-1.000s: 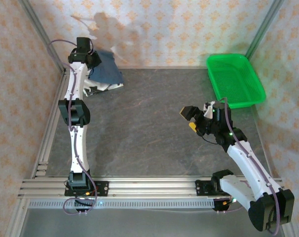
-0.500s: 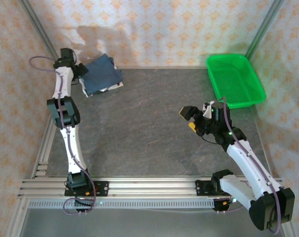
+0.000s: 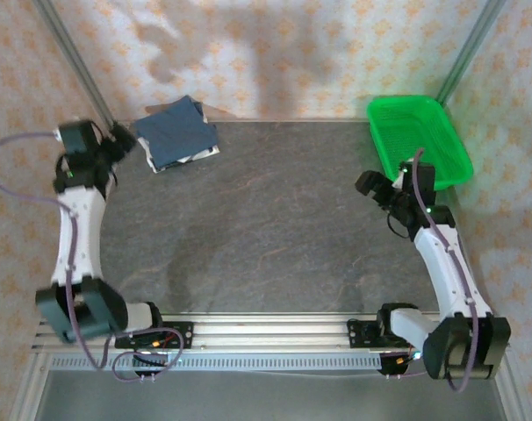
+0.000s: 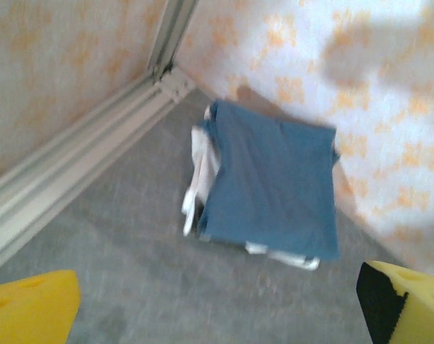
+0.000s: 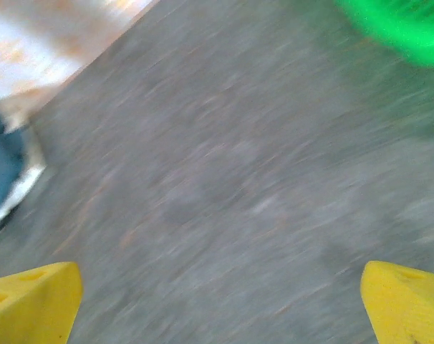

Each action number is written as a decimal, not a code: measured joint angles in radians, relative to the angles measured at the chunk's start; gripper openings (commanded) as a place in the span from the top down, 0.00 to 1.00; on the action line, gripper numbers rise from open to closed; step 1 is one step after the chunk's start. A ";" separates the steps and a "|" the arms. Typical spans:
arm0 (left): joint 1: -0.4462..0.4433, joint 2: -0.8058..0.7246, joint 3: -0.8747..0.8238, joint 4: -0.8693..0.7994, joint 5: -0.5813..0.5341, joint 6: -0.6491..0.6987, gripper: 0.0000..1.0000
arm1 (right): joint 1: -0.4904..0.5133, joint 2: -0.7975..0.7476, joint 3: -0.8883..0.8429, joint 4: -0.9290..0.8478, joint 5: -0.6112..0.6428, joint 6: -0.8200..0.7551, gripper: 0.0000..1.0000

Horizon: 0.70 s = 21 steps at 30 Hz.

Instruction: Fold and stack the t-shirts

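The left arm [image 3: 73,228] bows outward along the left side. The left gripper [image 3: 118,138] has its 2 yellow fingers [image 4: 31,308] spread wide. The right arm [image 3: 442,263] stretches forward, and the right gripper [image 3: 371,186] gapes too, holding nothing.

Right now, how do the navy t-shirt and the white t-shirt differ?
The navy t-shirt lies on top; the white t-shirt lies underneath it. The navy t-shirt shows its whole upper face, while the white t-shirt shows just edges poking out at the stack's sides. Both are folded, in one stack.
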 measured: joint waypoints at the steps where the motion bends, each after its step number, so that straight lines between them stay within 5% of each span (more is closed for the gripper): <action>1: -0.033 -0.044 -0.097 0.044 -0.033 0.012 0.00 | -0.029 0.000 -0.034 0.047 0.045 -0.012 0.01; 7: -0.283 -0.046 -0.545 0.340 -0.194 0.121 0.00 | -0.066 0.005 -0.301 0.364 0.304 -0.085 0.01; 21: -0.291 0.030 -0.653 0.790 -0.288 0.293 0.00 | -0.066 0.200 -0.592 1.030 0.380 -0.144 0.01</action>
